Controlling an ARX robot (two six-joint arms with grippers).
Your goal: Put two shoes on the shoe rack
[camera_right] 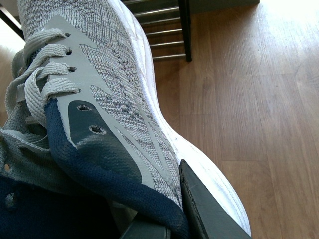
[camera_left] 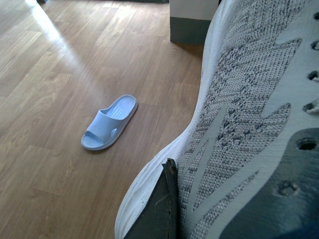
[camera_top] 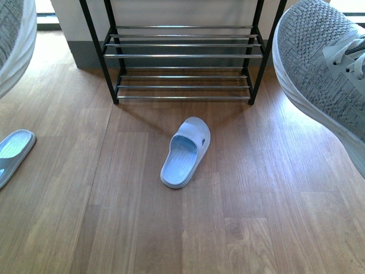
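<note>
- The left grey knit sneaker (camera_top: pixel 14 40), white-soled, is cut off by the front view's edge. Only part of its side shows, raised above the floor.
- The right grey knit sneaker (camera_top: pixel 319 74), with a white sole and grey laces, is also cropped and raised. Its toe points toward the rack.
- Of the left gripper (camera_left: pixel 169 179), only one dark finger (camera_left: pixel 159 214) is visible. It is pressed against the left sneaker's white sole edge. The other finger is hidden behind the shoe, so the jaws appear clamped on it.
- The right gripper (camera_right: pixel 184 172) likewise shows a single dark finger (camera_right: pixel 209 209) against the right sneaker's sole. Its partner is out of sight, and the shoe looks gripped.
- A pale blue rubber slide (camera_top: pixel 186 151) lies flat on the floor in front of the rack, apart from it.
- A second pale blue slide (camera_top: pixel 12 154) is half cropped at the left edge of the front view.
- The black metal shoe rack with chrome bars (camera_top: pixel 182 56) stands against the wall. Its top is cut off, and the two tiers in view hold no shoes.
- The brown wood-plank floor (camera_top: pixel 256 217) carries a bright glare patch in the left wrist view.
- The pale wall with its grey skirting (camera_top: pixel 85 54) runs behind the rack.
</note>
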